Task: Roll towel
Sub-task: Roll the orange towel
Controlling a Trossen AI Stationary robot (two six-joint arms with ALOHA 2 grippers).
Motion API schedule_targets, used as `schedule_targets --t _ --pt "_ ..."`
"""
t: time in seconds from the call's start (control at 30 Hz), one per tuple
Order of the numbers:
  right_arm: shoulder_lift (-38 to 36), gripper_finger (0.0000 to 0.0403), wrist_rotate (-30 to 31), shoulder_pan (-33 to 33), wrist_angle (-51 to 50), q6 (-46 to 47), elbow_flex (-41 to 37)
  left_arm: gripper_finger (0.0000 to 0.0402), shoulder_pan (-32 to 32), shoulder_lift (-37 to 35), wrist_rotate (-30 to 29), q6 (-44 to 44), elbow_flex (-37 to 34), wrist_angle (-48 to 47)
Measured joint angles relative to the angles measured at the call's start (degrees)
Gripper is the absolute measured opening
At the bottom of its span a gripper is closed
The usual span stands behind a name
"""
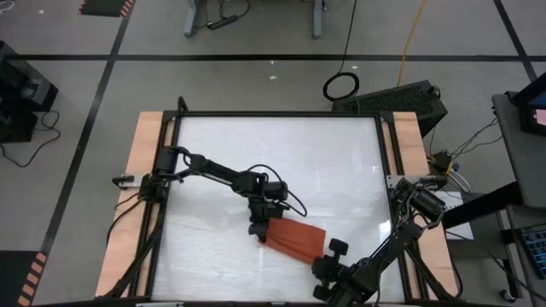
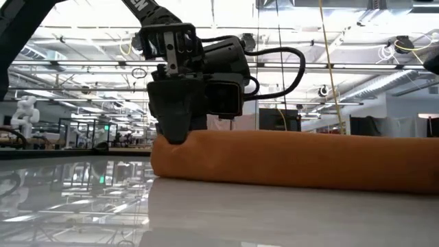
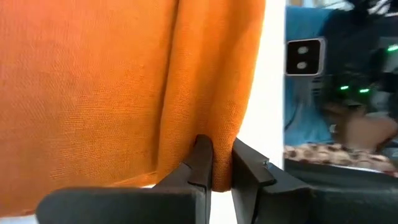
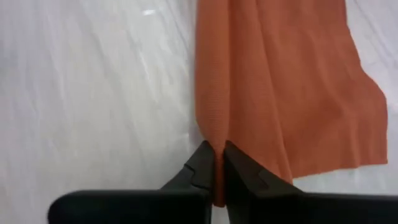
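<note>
On the white table (image 1: pixel 239 162), both the left gripper (image 3: pixel 216 163) and right gripper (image 4: pixel 217 167) pinch opposite ends of the towel (image 1: pixel 294 238), hiding its edge between the fingers.

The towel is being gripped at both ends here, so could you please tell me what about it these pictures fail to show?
- High view: the towel's end by the right gripper is covered by that arm.
- Low view: the towel's right end is cut off by the frame edge, so the right gripper is unseen there.
- Left wrist view: cloth fills the left and middle of the frame; the left gripper pinches a fold, but the number of turns is hidden.
</note>
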Motion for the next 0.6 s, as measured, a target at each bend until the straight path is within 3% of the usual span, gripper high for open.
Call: schedule_targets --t 0.27,0.6 --pt "-0.57 0.0004 1.98 -0.34 2.59 10.90 0.02 0.0038 0.20 -3.18 -9.20 10.04 -0.14 -2.91" --pt "-2.69 0.0001 -4.33 -2.09 2.44 22.82 0.02 0.0039 0.50 -3.51 -7.56 11.40 -0.11 -3.99"
